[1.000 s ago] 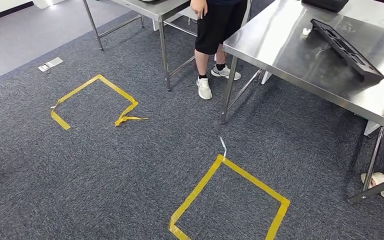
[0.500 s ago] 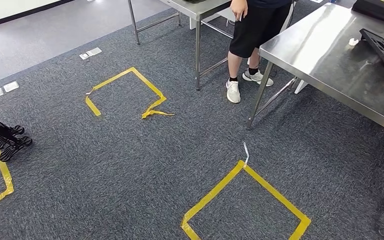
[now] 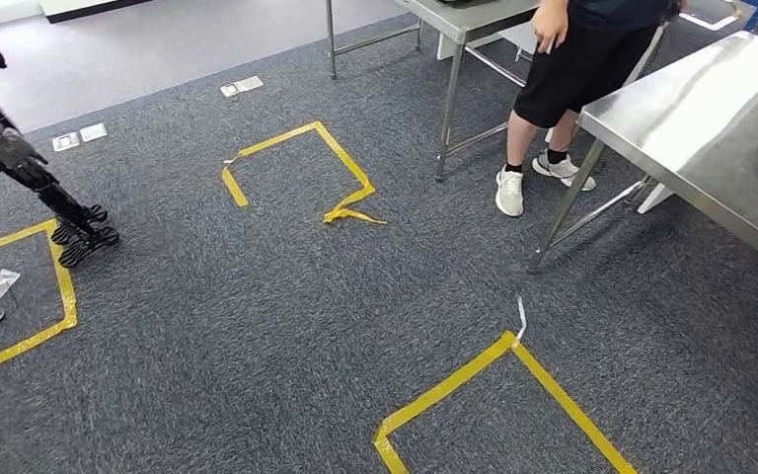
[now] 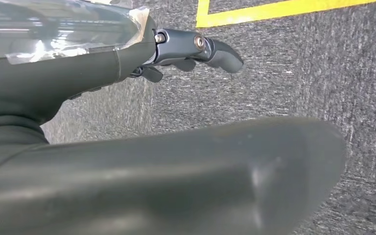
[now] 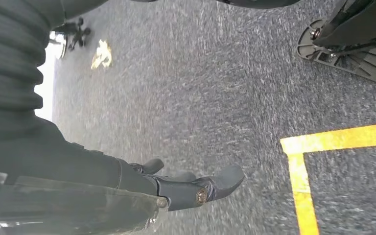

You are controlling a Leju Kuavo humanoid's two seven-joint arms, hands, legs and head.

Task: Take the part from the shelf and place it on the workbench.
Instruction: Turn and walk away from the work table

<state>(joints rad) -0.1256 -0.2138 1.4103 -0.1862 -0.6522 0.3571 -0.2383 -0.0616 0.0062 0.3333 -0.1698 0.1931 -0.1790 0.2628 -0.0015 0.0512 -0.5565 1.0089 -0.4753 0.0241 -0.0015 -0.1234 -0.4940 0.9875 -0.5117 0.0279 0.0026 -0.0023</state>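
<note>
Part and shelf not visible. Left hand and right hand hang over grey carpet, fingers loosely spread, holding nothing; judged in transit. Steel surface stands right, beside a person.

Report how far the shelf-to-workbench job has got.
Nothing looks done. Both arms hang over the carpet: the left robot hand and right robot hand hold nothing. No part or shelf is in sight; a steel table stands to the right. Fetching and placing both remain.
</note>
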